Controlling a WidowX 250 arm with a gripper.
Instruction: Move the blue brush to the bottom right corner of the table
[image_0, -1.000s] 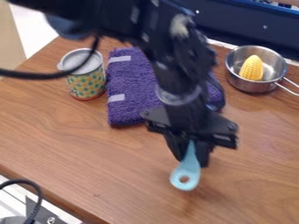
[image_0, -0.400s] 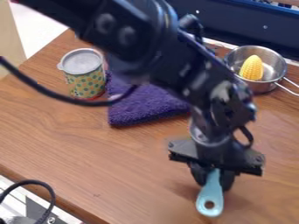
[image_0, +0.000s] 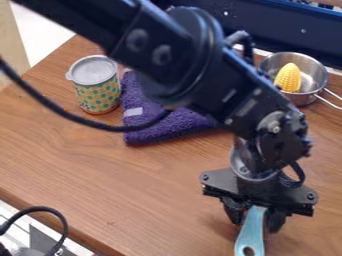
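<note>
The gripper (image_0: 257, 217) hangs low over the lower right part of the table (image_0: 133, 195), shut on the blue brush (image_0: 251, 234). The brush's light blue handle points down toward the view's bottom edge, its holed end at that edge. The brush's other end is hidden behind and between the gripper's fingers. Whether the brush touches the wood, I cannot tell.
Behind the arm lies a folded purple towel (image_0: 150, 131). A dotted cup with a grey lid (image_0: 99, 95) stands at the upper left. At the upper right is a metal pot (image_0: 308, 96) holding yellow corn (image_0: 288, 78). A black cable loops across the left.
The arm and gripper have moved right and toward the view's bottom edge, carrying the blue brush along. The cup, pot and corn stay where they were.
</note>
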